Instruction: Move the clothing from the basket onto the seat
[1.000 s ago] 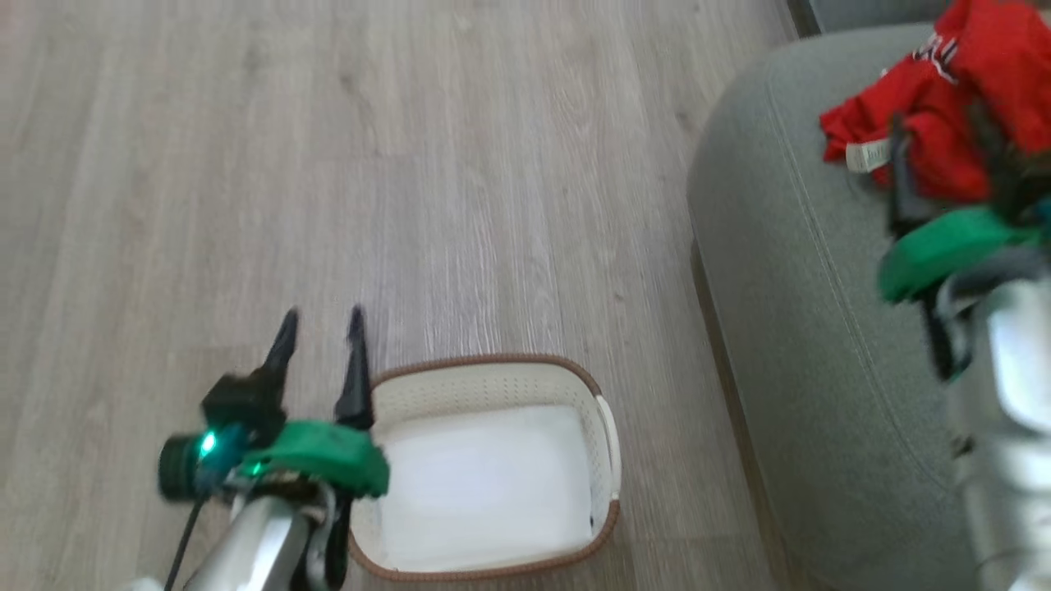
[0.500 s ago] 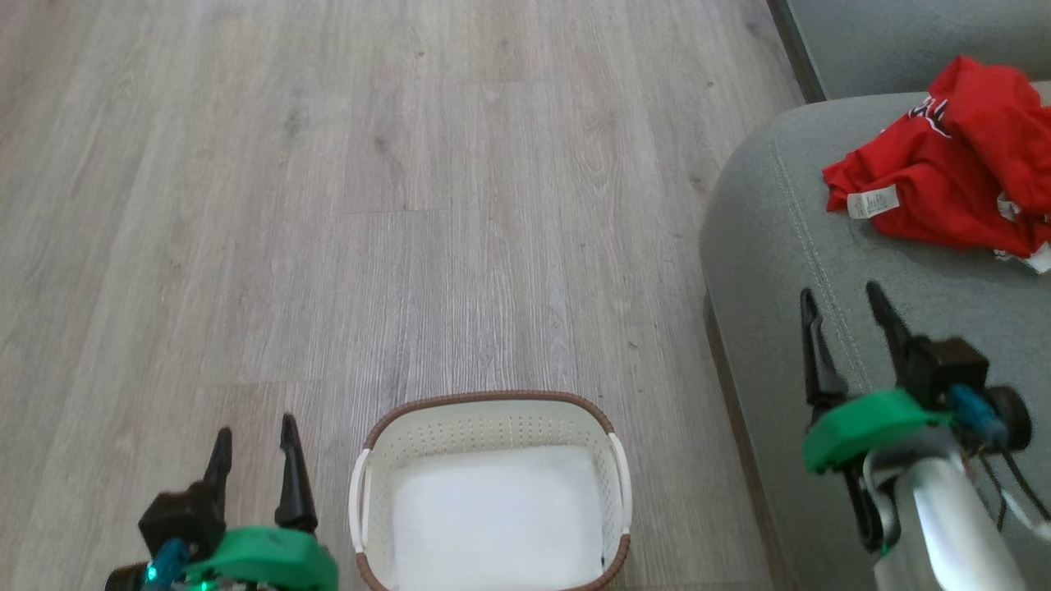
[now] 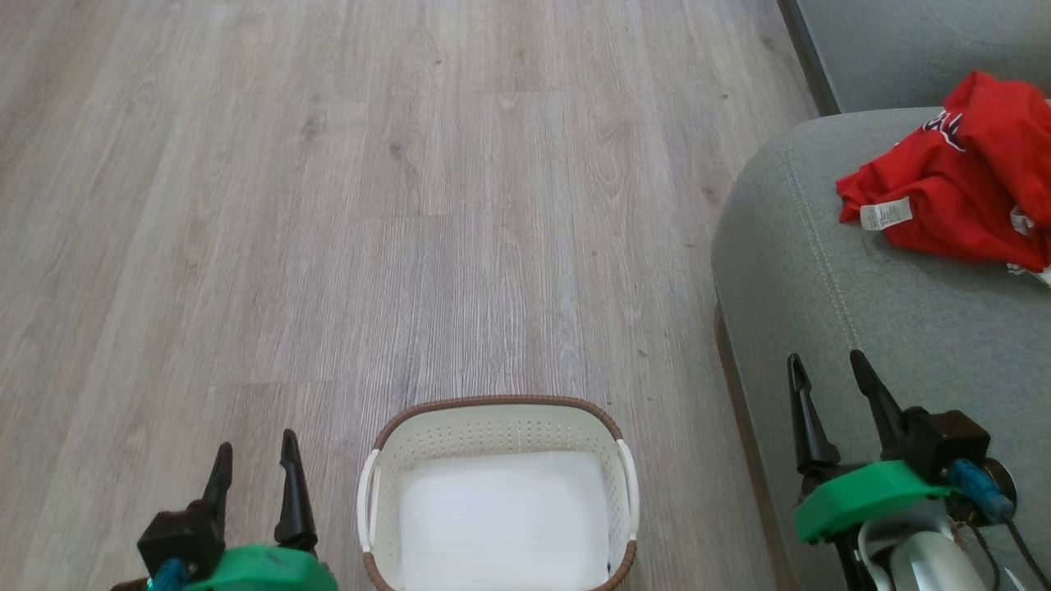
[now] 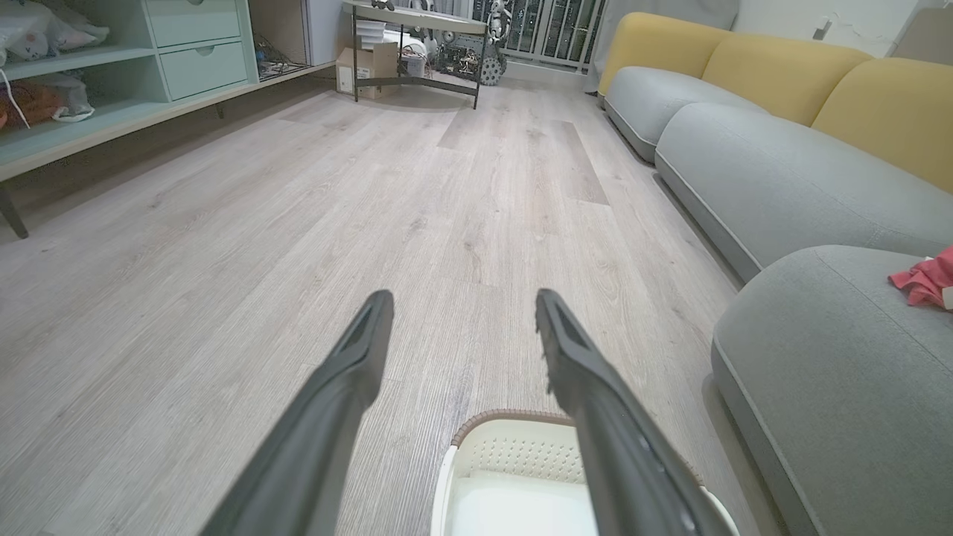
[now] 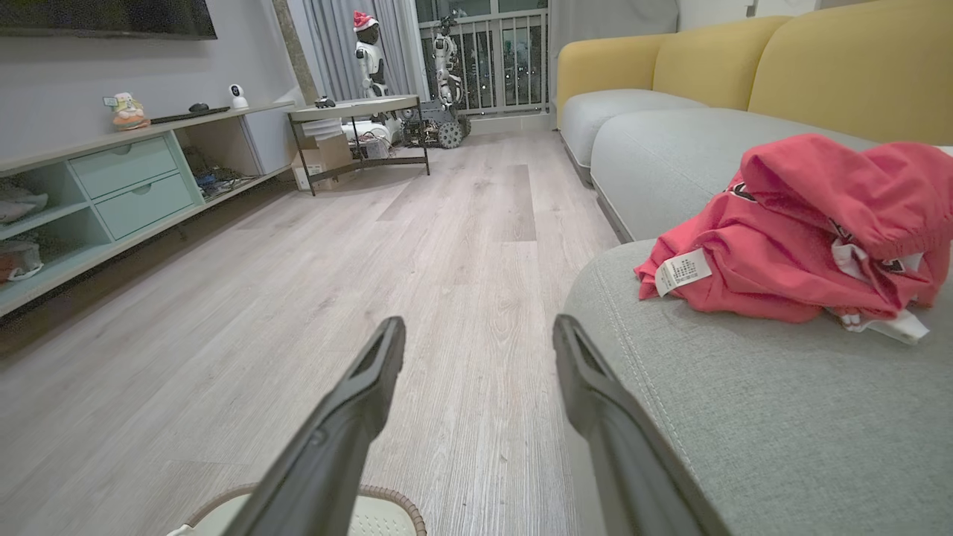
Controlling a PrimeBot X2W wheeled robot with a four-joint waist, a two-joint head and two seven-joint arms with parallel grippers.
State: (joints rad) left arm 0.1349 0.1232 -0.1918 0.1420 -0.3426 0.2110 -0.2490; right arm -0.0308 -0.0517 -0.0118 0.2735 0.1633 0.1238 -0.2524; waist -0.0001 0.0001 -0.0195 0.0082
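Wood floor: one basket, one seat

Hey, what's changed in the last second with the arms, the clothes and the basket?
The right end effector has pulled back from the red clothing toward the robot, now over the edge of the seat, clear of the pile. The left end effector has drawn away from the left rim of the basket. The head camera shifted too. Unchanged: both open and empty, clothing on the seat, basket empty.

The left fingers and right fingers stand spread and empty.
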